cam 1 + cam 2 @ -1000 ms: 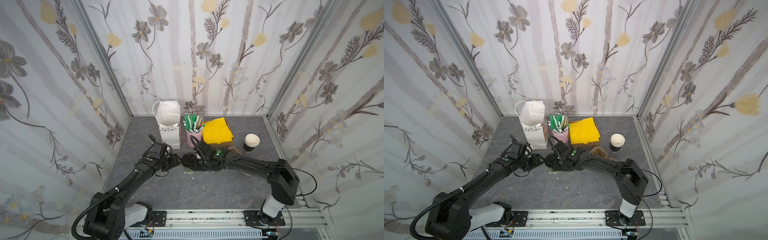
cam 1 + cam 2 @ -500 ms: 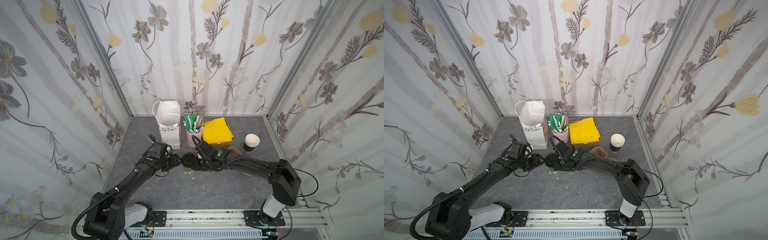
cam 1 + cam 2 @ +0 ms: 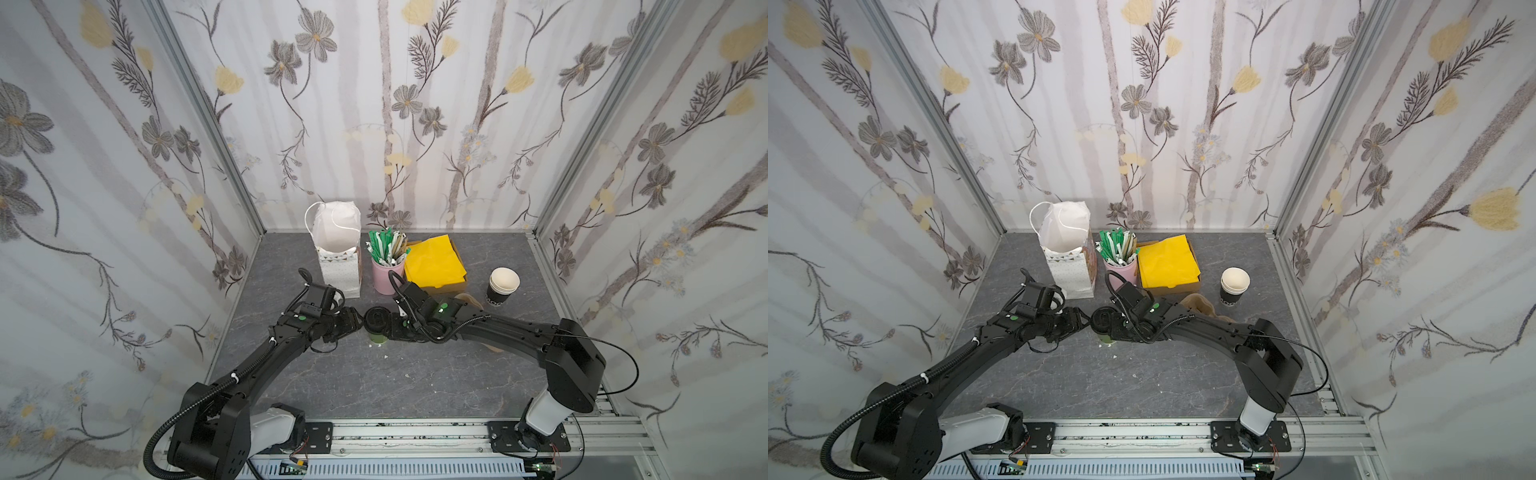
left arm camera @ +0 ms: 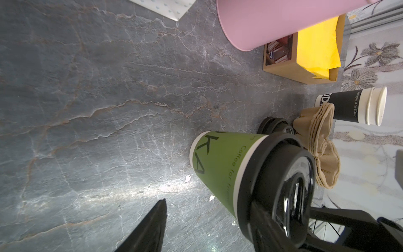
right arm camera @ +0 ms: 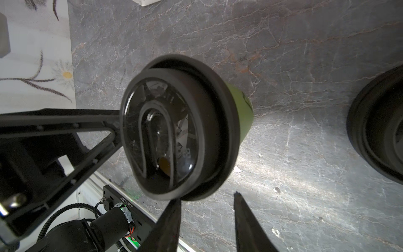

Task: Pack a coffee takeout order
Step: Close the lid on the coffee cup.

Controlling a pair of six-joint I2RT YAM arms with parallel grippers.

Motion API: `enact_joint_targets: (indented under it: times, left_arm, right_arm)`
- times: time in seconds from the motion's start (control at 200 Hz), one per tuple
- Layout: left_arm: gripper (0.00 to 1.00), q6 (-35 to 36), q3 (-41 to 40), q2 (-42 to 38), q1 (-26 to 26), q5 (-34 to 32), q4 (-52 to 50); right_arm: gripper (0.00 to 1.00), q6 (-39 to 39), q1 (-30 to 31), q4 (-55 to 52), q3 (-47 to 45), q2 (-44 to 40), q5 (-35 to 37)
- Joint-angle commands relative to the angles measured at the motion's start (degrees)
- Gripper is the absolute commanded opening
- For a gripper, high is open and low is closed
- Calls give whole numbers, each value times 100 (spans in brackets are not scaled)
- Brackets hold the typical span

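Observation:
A small green cup with a black lid stands mid-table in both top views, squeezed between my two arms. My left gripper is open. In the left wrist view one finger lies against the lid and the other finger stands clear of the cup wall. My right gripper is open with nothing in its gap, and one finger touches the lid's rim. Yellow napkins lie in a brown box. Sticks stand in a pink holder.
A white paper bag stands open at the back left beside the pink holder. Stacked black cups and tan pulp carriers sit behind my right arm. Spare black lids lie close to the green cup.

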Motion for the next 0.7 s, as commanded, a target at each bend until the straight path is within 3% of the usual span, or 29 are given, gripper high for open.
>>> enact_joint_targets:
  times: [0.0, 0.694]
  left_arm:
    - [63, 59, 46, 12, 1, -5, 0]
    - [63, 81, 20, 91, -7, -4, 5]
  right_arm:
    - [41, 159, -21, 263, -45, -29, -3]
    - [39, 398, -122, 669, -406, -126, -181]
